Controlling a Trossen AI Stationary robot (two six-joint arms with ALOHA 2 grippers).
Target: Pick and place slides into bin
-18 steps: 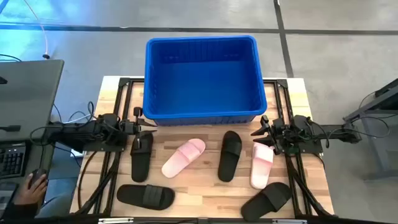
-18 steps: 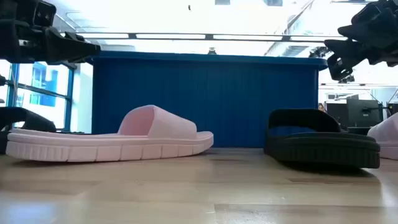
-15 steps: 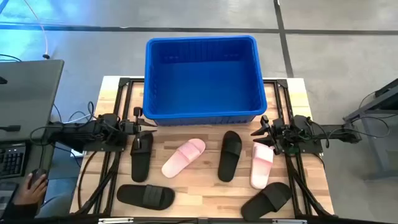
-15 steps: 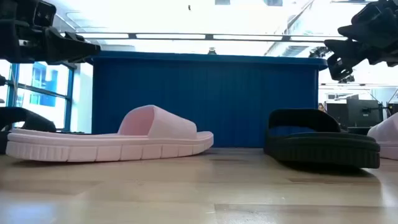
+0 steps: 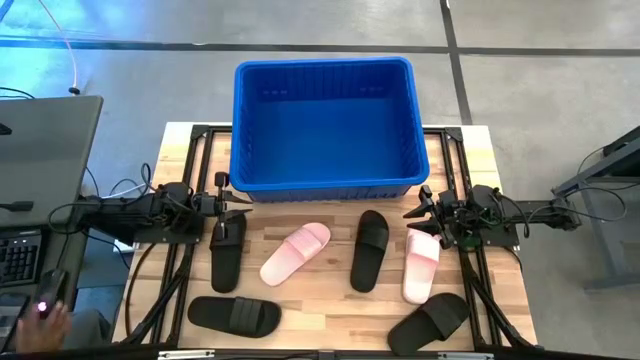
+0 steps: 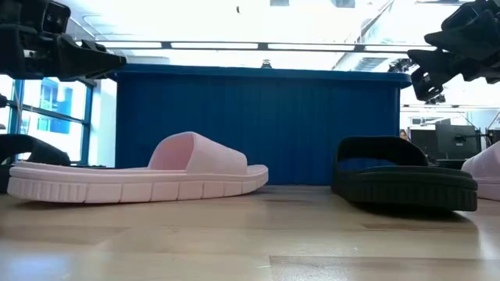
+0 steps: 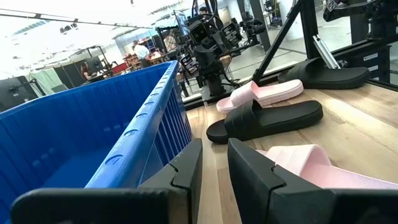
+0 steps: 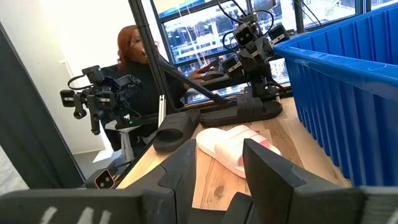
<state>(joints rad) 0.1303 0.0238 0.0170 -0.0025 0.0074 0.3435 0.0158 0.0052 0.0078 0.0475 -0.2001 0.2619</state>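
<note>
The bin (image 5: 324,125) sat at the table's (image 5: 330,300) far edge, nothing visible inside it. All six slides lay on the table in front of it. Nearest the bin's front wall: a black slide (image 5: 227,250) off its left corner, a pink slide (image 5: 296,252) and a black slide (image 5: 370,249) in front of its middle, a pink slide (image 5: 421,262) off its right corner. Farther from the bin: one black slide (image 5: 234,316) on the left, one black slide (image 5: 430,321) on the right. Left gripper (image 5: 240,205) hovered just off the bin's front left corner, fingers slightly apart, holding nothing. Right gripper (image 5: 413,209) hovered off the front right corner, fingers apart, holding nothing.
</note>
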